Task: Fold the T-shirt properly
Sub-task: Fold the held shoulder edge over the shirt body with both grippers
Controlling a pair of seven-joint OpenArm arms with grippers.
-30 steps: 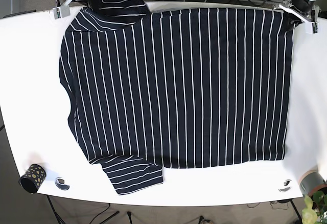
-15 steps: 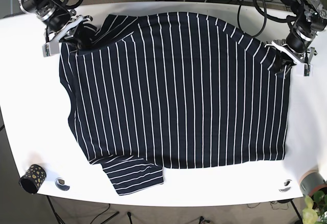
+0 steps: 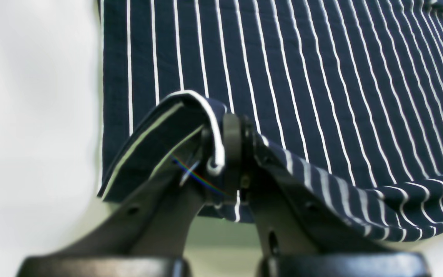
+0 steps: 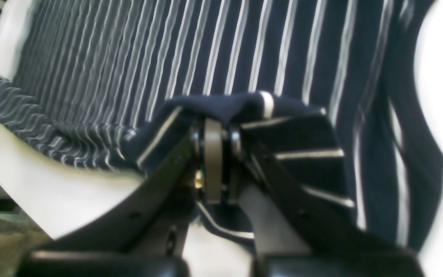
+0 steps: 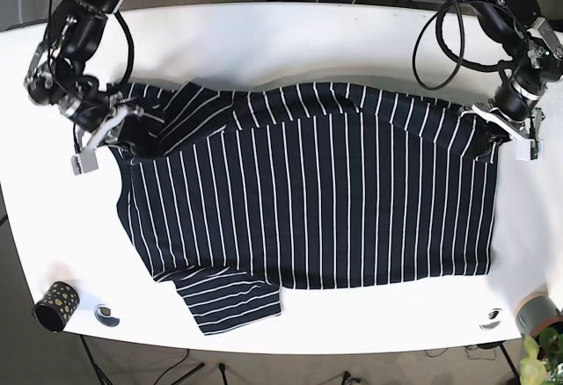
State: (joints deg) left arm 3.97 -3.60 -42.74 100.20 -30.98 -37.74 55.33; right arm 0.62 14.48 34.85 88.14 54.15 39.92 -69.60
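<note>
So the T-shirt (image 5: 308, 200) is navy with thin white stripes, lying on the white table (image 5: 290, 42), taking up most of the middle. Its far edge is lifted off the surface and pulled over the rest of the shirt, so there's a raised fold running across the top from one side to the other. The near hem lies flat, and one short sleeve (image 5: 229, 297) sticks out at the near edge, flat on the table.

The left gripper (image 5: 508, 132) is at the base view's right side, clamped tight on the shirt's corner; in the left wrist view the fabric edge wraps over the pinched fingers (image 3: 231, 154) with no gap showing. The right gripper (image 5: 98, 137) is on the opposite side doing the same, closed hard on a bunched bit of fabric near the other sleeve; the right wrist view shows cloth draped over the tips, though that picture is pretty blurry.

Round the edges: a small black cup with gold dots (image 5: 56, 306) at the near corner, a tape roll (image 5: 107, 315) just beside it, and another roll (image 5: 491, 319) at the opposite near corner. No readable writing or brand anywhere on the shirt.
</note>
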